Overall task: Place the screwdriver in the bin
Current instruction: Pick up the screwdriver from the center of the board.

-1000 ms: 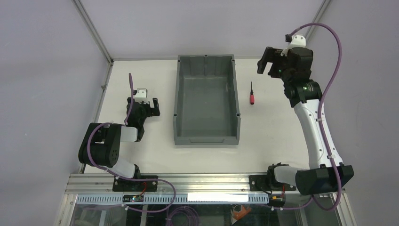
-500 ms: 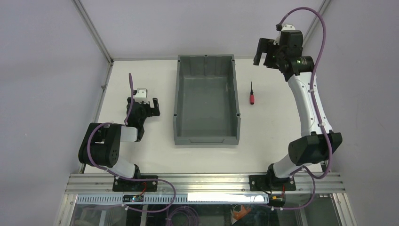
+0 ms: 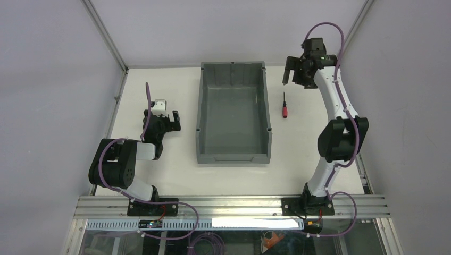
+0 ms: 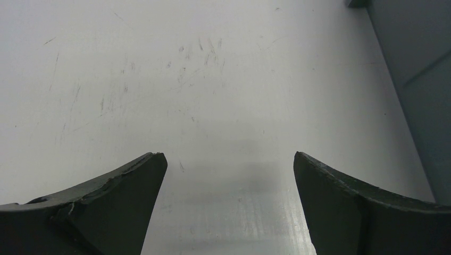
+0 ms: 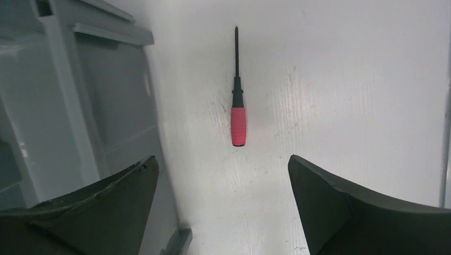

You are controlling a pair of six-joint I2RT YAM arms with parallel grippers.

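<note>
Screwdriver (image 5: 239,122): red handle, black shaft. Bin (image 3: 199,111): dark grey. Bench (image 3: 303,143): white, faintly scuffed. Left claw (image 4: 226,175) and right claw (image 5: 220,170): black.

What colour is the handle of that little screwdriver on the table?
Red, with a black shaft. The screwdriver shows best in the right wrist view.

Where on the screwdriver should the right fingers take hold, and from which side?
Probably the red handle of the screwdriver, from straight above, with the fingers closing across its width. It lies flat on the table, apart from the bin, and the handle is its thickest part; the black shaft looks too thin.
</note>
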